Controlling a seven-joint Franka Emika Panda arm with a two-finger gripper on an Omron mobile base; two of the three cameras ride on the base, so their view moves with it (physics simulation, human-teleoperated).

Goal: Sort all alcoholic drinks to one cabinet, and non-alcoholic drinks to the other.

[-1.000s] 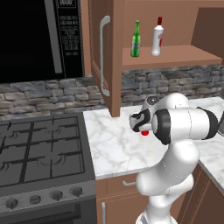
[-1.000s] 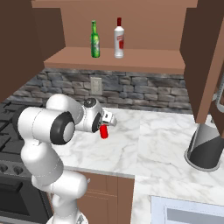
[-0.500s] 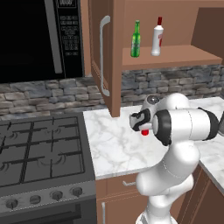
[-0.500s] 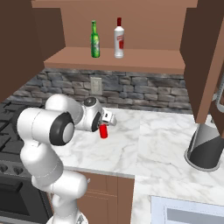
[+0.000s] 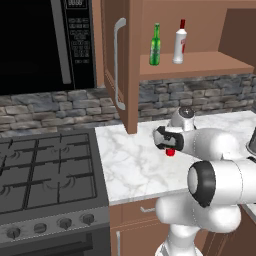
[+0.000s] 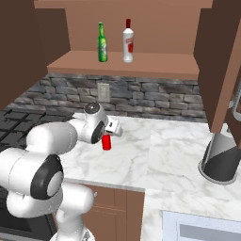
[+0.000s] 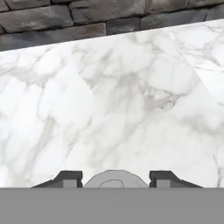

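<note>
Left base view: claw (image 5: pixel 169 148) sits low over the marble counter (image 5: pixel 130 165), jaws clamped on the red can (image 5: pixel 170 152), whose bottom pokes out below the hand. Left of the claw: black gas stove (image 5: pixel 45 170), microwave (image 5: pixel 47 42) above it. Up and slightly left of the claw: open cabinet door with long curved grey handle (image 5: pixel 119 62). Above the claw, on the wooden shelf (image 5: pixel 195 65): green bottle (image 5: pixel 155 46), then the white bottle with red cap (image 5: pixel 179 43) just beside it, both upright.

Right base view: same grip, red can (image 6: pixel 107 141) upright under the claw (image 6: pixel 109 134), just off or barely at the counter, can't tell which. Far right of the claw: dark rounded appliance (image 6: pixel 221 160) on the counter.

Hand view: dark fingertips (image 7: pixel 70 178) either side of the can's grey round top (image 7: pixel 114 179), veined marble and rough grey stone backsplash (image 7: pixel 65 22) ahead.

Handling, my read: the can is a light, rigid, smooth metal cylinder, so slip risk is moderate. Best hold is across the diameter near mid-height, squeezed gently to avoid denting. The bottles are glass: heavier, fragile, tippy. Grab at the body, not the neck.
</note>
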